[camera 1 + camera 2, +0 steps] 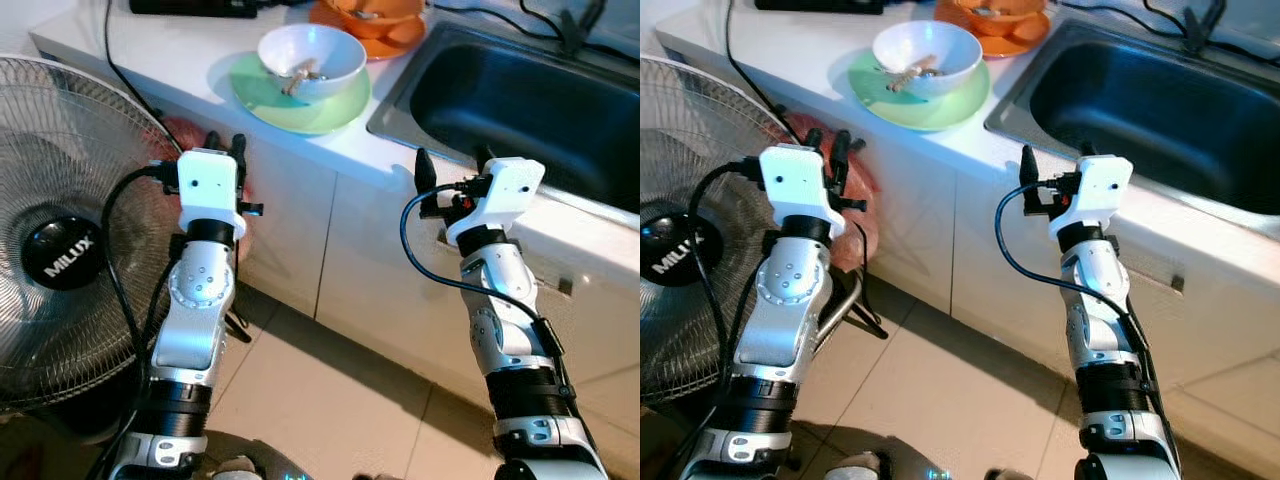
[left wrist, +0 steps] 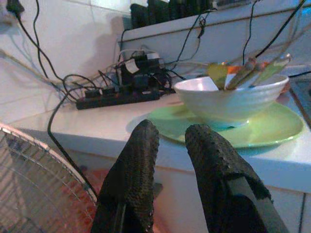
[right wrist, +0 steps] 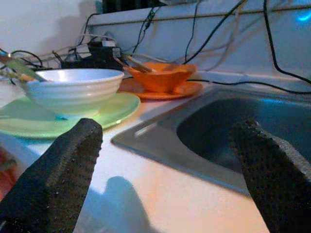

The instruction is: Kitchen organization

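Observation:
A white bowl [image 1: 312,58] holding some utensils sits on a green plate [image 1: 300,102] on the white counter [image 1: 170,60]. Behind it an orange bowl [image 1: 375,10] rests on an orange plate [image 3: 158,88]. The dark sink [image 1: 530,105] is sunk into the counter to the right. My left gripper [image 1: 226,145] is raised in front of the counter edge, below and left of the green plate, its fingers [image 2: 138,160] close together with nothing between them. My right gripper [image 1: 452,165] stands wide open and empty at the sink's front rim.
A large standing fan [image 1: 60,250] is close on my left, beside the left arm. A black power strip [image 2: 119,97] with tangled cables lies at the back of the counter. White cabinet doors [image 1: 370,270] face me below the counter, above a tiled floor [image 1: 330,400].

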`<state>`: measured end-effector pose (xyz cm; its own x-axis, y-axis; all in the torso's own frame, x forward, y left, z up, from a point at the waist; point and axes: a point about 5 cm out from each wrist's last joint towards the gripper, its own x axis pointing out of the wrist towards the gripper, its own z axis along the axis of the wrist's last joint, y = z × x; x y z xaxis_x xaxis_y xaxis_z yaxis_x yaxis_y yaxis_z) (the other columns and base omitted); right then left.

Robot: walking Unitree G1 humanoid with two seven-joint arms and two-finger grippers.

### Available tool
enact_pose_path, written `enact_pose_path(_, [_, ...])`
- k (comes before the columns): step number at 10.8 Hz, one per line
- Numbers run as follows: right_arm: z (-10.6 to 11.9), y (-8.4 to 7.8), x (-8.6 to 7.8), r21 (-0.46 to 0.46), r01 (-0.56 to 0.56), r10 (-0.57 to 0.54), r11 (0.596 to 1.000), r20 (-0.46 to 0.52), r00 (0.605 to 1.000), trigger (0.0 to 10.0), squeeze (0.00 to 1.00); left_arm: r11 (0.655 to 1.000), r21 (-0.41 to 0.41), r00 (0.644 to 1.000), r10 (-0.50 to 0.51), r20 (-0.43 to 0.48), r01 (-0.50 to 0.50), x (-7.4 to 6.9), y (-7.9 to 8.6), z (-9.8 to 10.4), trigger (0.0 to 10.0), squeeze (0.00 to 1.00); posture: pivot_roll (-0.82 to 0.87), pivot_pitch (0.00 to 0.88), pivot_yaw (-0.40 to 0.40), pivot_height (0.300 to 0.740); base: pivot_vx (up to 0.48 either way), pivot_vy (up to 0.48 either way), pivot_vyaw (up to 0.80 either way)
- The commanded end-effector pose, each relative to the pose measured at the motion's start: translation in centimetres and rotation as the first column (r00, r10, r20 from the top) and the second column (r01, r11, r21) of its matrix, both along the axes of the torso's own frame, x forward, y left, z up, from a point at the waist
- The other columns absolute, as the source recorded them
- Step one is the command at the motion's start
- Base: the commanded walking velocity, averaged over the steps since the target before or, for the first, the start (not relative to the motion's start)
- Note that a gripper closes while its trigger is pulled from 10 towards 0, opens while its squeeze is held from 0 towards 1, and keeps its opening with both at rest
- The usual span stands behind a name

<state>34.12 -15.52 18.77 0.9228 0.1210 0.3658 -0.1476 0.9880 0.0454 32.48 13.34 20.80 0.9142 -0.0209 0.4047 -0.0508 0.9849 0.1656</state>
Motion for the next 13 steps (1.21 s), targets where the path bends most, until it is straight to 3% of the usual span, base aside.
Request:
enact_pose_path(1, [-0.23, -0.29, -0.07, -0.010, 0.007, -0.007, 1.000, -0.007, 1.000, 10.0, 0.00, 1.000, 0.001, 1.000, 0.000, -0.002, 0.000, -0.13, 0.02, -0.11, 10.0, 0.00, 0.07, 0.183, -0.037, 0.740, 0.480, 0.000, 0.00])
enact_pose_path(6, [-0.23, -0.24, -0.07, -0.012, 0.009, -0.009, 1.000, -0.006, 1.000, 10.0, 0.00, 1.000, 0.000, 1.000, -0.003, -0.004, 0.003, -0.11, 0.00, -0.15, 10.0, 0.00, 0.07, 0.181, -0.035, 0.740, 0.480, 0.000, 0.00])
enact_pose_path(13, [-0.26, -0.28, 0.01, -0.012, 0.009, -0.009, 1.000, -0.006, 1.000, 10.0, 0.00, 0.998, -0.014, 0.998, -0.056, 0.017, 0.056, -0.38, -0.63, -0.11, 10.0, 0.00, 0.07, 0.178, -0.036, 0.740, 0.000, 0.000, 0.00])
